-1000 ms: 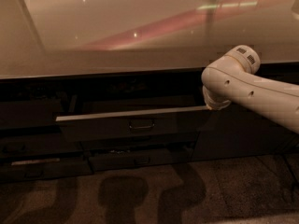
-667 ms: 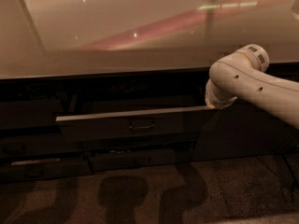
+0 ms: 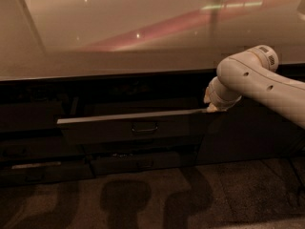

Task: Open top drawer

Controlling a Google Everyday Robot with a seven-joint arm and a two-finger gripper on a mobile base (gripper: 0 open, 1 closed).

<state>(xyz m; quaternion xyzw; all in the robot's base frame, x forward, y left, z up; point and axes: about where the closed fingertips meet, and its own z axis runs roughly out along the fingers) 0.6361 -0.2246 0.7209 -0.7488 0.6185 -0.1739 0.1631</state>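
Note:
The top drawer (image 3: 109,128) is a wide dark grey front under the countertop, pulled partway out, its pale top edge catching the light. A rectangular loop handle (image 3: 144,127) sits at its centre. My white arm (image 3: 257,82) reaches in from the right. The gripper (image 3: 210,107) is at the drawer's right end, level with its top edge and mostly hidden behind the wrist. It is well to the right of the handle.
A glossy beige countertop (image 3: 143,37) overhangs the cabinet. Below the top drawer is a slimmer drawer (image 3: 143,163), and another (image 3: 33,168) at lower left stands slightly out. A dark cabinet panel (image 3: 248,137) is on the right, with speckled floor (image 3: 152,199) in front.
The arm's upper part has shifted a little to the right. The drawer stays pulled out by the same amount.

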